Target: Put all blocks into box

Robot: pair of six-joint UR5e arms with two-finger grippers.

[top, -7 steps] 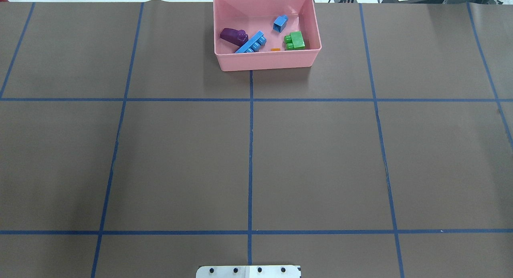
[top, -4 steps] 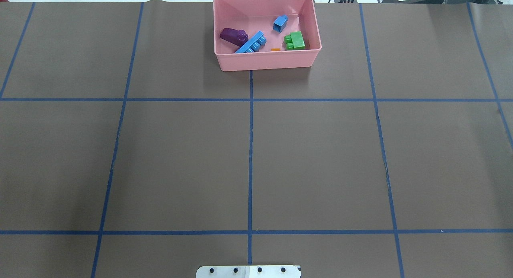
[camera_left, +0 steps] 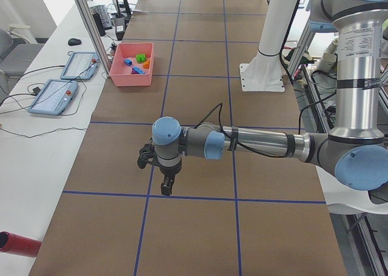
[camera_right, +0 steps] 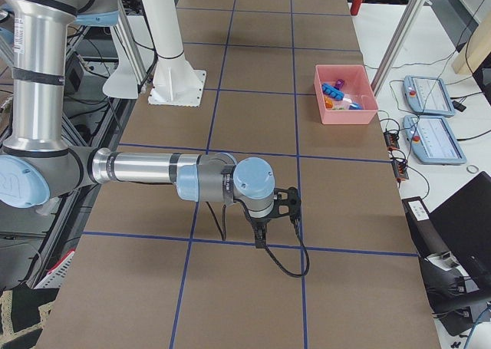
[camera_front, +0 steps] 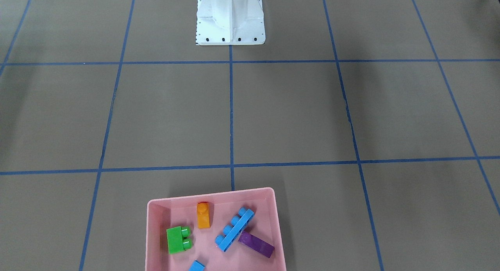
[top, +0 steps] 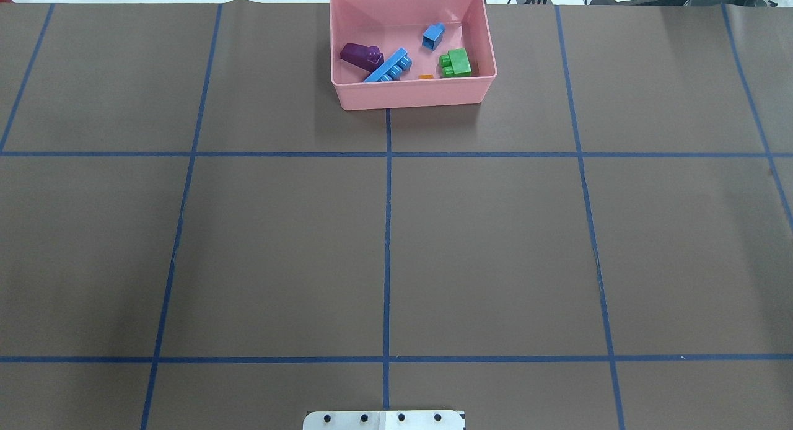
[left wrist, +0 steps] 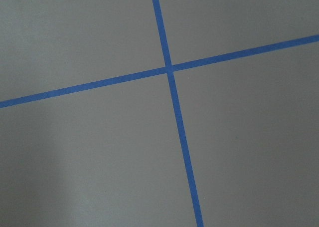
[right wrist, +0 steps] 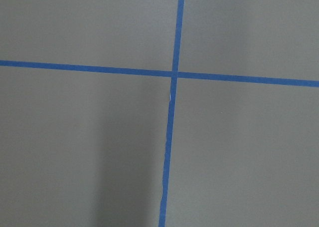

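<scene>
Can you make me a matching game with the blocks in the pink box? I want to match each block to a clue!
Blocks:
1. orange block
2. green block
3. long blue block
4. small blue block

Clues:
A. has four bumps in a row
B. has two bumps
C. is partly cut off by the bottom edge of the front-facing view
D. barely peeks over the near wall of the box in the overhead view

Right pairs: 1-D, 2-B, 3-A, 4-C.
</scene>
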